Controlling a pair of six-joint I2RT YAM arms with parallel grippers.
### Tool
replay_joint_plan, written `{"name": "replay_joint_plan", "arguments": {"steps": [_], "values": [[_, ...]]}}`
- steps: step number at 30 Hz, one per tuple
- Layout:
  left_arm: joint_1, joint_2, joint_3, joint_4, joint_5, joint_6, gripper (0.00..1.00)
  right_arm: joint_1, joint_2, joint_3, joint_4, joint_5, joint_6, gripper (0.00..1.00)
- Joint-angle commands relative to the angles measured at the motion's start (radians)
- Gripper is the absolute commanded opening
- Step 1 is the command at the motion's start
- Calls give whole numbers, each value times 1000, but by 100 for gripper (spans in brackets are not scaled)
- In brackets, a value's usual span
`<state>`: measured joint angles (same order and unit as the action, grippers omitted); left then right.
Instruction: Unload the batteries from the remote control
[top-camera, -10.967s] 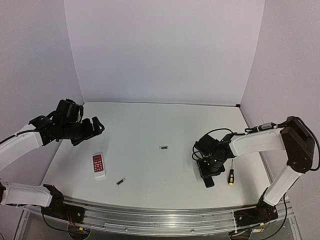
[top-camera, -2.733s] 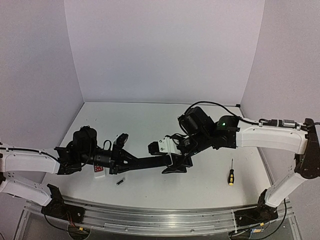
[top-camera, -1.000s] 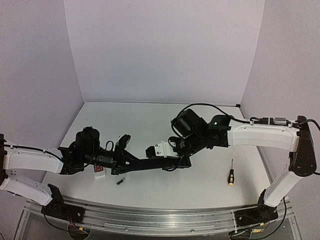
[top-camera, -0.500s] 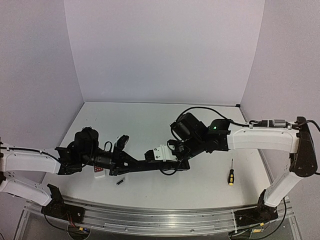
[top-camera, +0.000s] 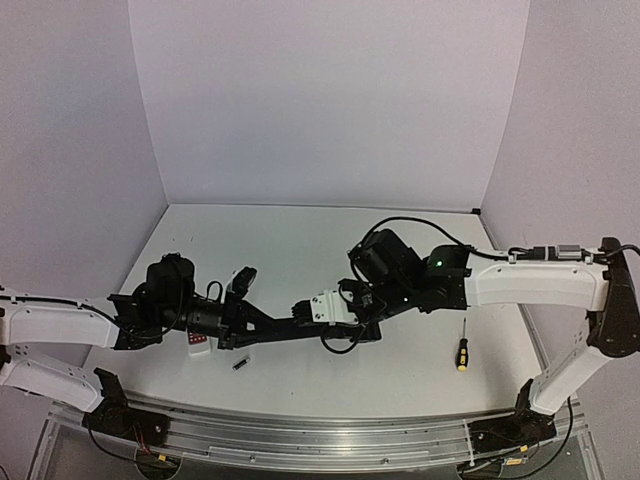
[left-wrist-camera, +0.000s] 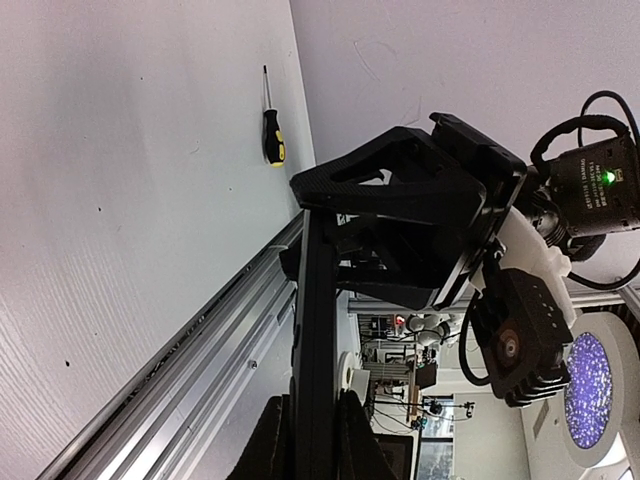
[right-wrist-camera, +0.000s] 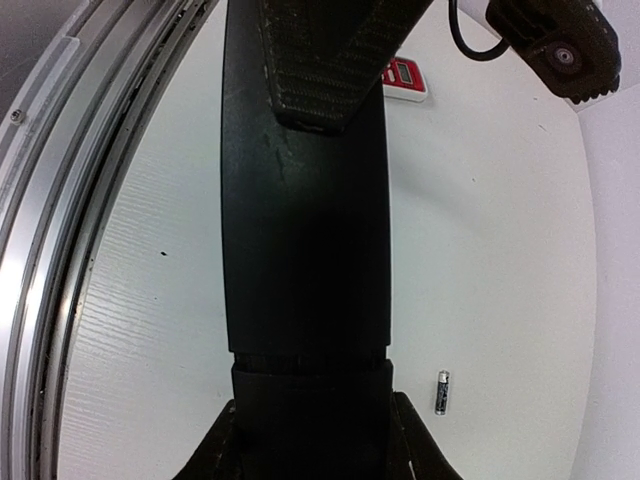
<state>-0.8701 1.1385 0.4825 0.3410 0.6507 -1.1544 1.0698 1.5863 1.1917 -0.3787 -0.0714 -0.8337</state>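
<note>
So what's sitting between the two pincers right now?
Only the long black remote. It bridges the gap from the left pincer to the right pincer, each gripping one end. The top view shows this best.

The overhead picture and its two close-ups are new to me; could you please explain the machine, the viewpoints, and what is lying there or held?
Two robot arms stand at a white table, each ending in a two-finger gripper. The wide picture looks down from above; the other two come from wrist cameras. The left gripper and right gripper hold a long black remote between them. On the table lie a small white remote, two batteries and a screwdriver.
</note>
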Motion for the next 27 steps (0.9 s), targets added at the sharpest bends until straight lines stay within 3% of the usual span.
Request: {"name": "replay_joint_plan", "arguments": {"steps": [1, 20, 22, 27], "values": [[25, -43, -29, -76, 4, 5, 0, -59, -77, -41, -152, 190, 17, 23], [50, -24, -12, -103, 7, 36, 0, -127, -123, -111, -189, 211, 72, 23], [51, -8, -6, -98, 14, 48, 0, -144, -120, -118, -189, 204, 136, 23], [52, 66, 12, -60, 57, 99, 0, -235, -101, -140, -189, 238, 510, 23]]}}
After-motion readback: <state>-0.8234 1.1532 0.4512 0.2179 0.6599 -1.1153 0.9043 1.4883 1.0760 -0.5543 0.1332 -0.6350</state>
